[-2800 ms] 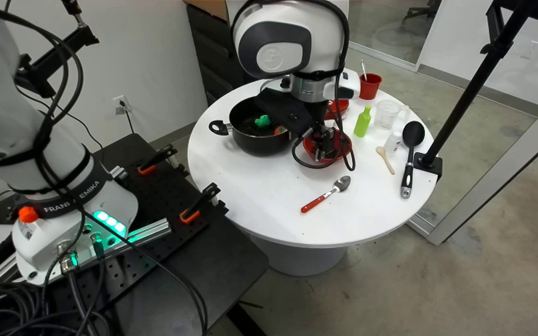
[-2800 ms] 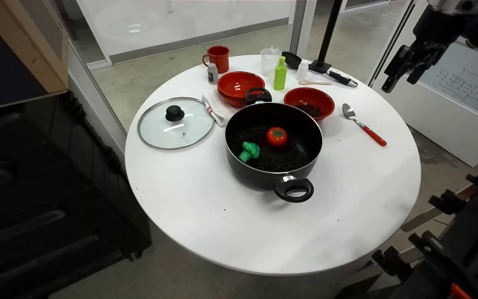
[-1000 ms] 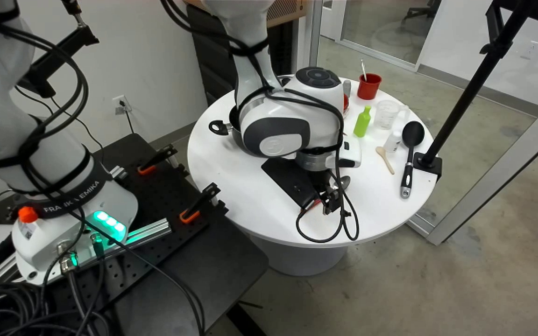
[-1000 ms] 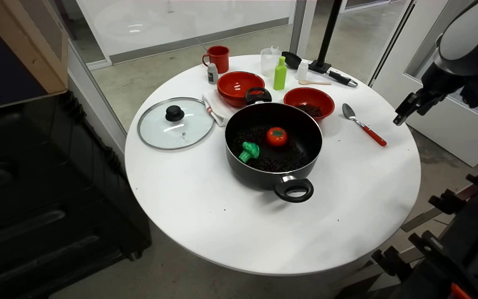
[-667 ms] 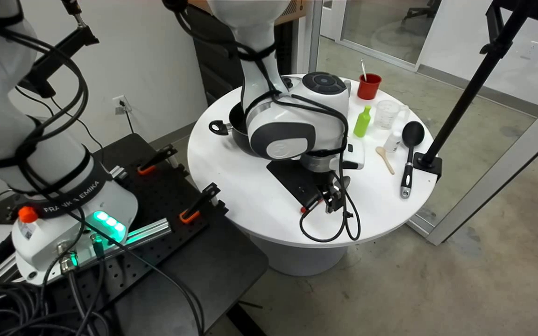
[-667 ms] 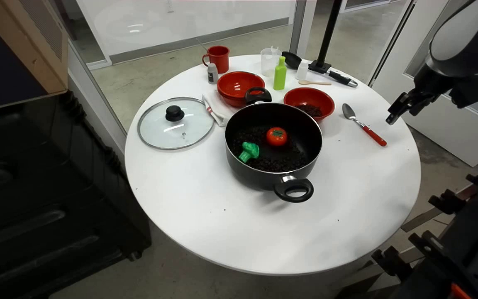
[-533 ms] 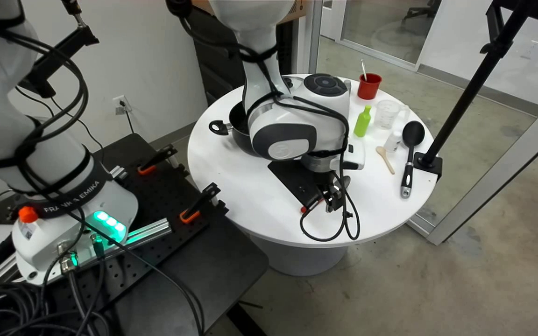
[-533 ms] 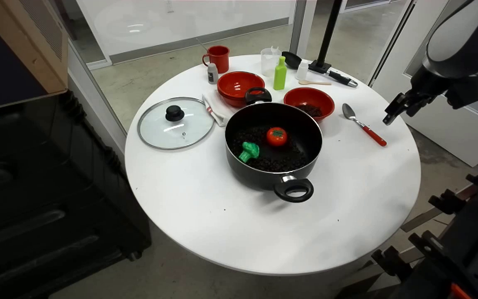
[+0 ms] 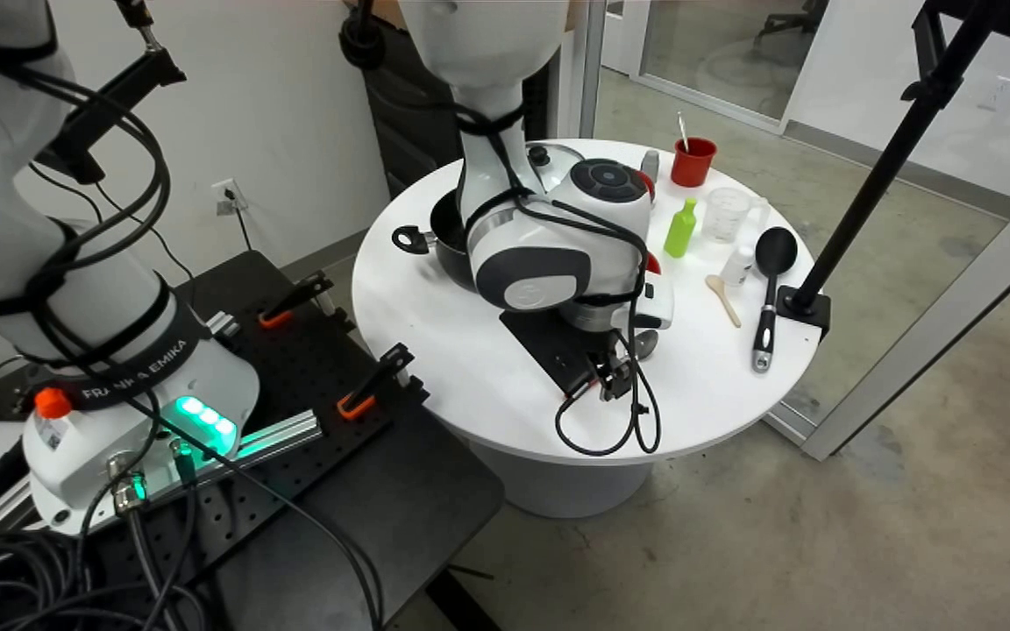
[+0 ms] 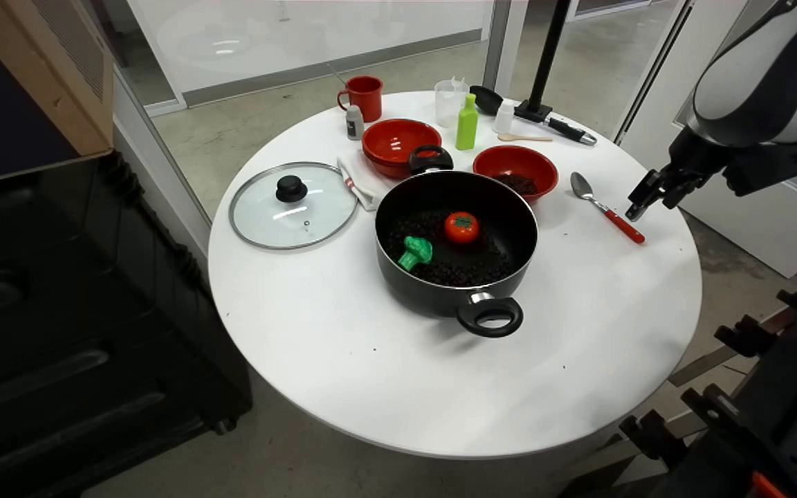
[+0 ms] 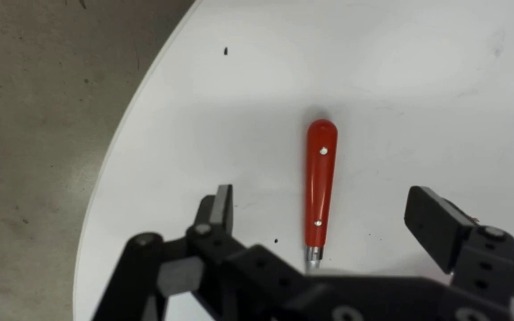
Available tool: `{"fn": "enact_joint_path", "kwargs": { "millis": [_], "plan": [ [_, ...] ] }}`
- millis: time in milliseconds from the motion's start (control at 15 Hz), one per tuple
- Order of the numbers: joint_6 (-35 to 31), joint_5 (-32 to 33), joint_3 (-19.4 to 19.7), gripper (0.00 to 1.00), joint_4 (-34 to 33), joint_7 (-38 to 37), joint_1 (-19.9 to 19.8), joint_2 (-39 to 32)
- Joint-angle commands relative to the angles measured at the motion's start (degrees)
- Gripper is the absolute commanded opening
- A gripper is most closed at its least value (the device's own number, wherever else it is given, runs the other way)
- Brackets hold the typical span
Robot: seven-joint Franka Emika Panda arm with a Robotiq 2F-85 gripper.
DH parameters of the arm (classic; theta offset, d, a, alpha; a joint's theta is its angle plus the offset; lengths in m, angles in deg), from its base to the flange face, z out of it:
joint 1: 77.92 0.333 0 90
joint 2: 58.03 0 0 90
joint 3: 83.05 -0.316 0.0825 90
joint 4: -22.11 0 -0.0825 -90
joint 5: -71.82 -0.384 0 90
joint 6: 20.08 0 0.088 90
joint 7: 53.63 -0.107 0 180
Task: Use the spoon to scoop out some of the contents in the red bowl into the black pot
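Between the wide-spread jaws of the gripper, at 9 and 3 o'clock in the wrist view, the spoon lies 12-to-6.

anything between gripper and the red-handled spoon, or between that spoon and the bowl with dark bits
Nothing visible stands between the open gripper and the spoon; in the wrist view, the handle shows between the fingers. In an exterior view, nothing visible blocks the way to the red bowl.
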Motion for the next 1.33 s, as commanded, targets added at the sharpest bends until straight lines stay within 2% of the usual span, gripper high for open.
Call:
{"fn": "enact_joint_path", "kwargs": {
  "millis": [0,200,533,600,667,733,1267],
  "plan": [
    [-1.0,1.9,0.1,0.95,-1.8,-2.1,0.0,-2.2],
    [-0.9,1.9,0.5,0.96,-2.5,-2.3,0.3,-3.5],
    [-0.8,2.0,0.9,0.89,-3.3,-2.5,1.0,-5.3],
    [-0.6,2.1,0.9,0.84,-3.6,-2.5,1.0,-5.6],
    [-0.6,2.1,0.9,0.65,-3.6,-2.5,1.0,-5.8],
    [-0.7,2.2,0.9,0.63,-3.7,-2.5,0.9,-6.0],
    [-0.6,2.8,0.7,0.02,-4.3,-2.2,0.3,-6.3]
  ]
}}
